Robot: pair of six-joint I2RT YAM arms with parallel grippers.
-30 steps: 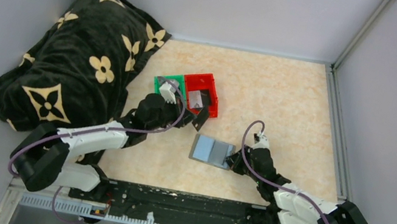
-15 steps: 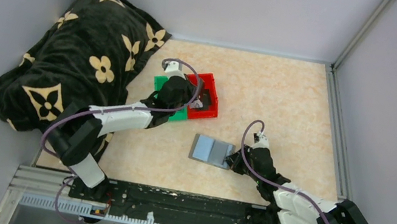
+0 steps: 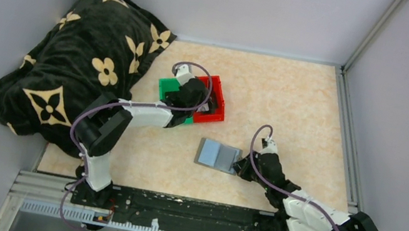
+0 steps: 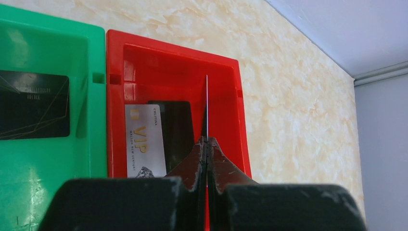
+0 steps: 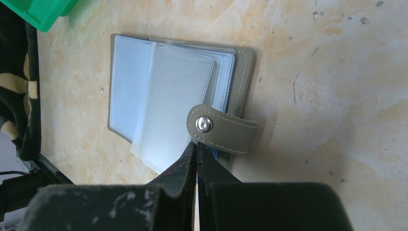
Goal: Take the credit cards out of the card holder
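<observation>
Showing edge-on only: pinched credit card [image 4: 206, 103]

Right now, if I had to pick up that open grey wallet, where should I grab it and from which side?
Probably the snap strap. The wallet lies flat and open on the table, so its covers offer little edge, while the strap loops out past its right-hand edge in the right wrist view. Come from that side and pinch across it.
</observation>
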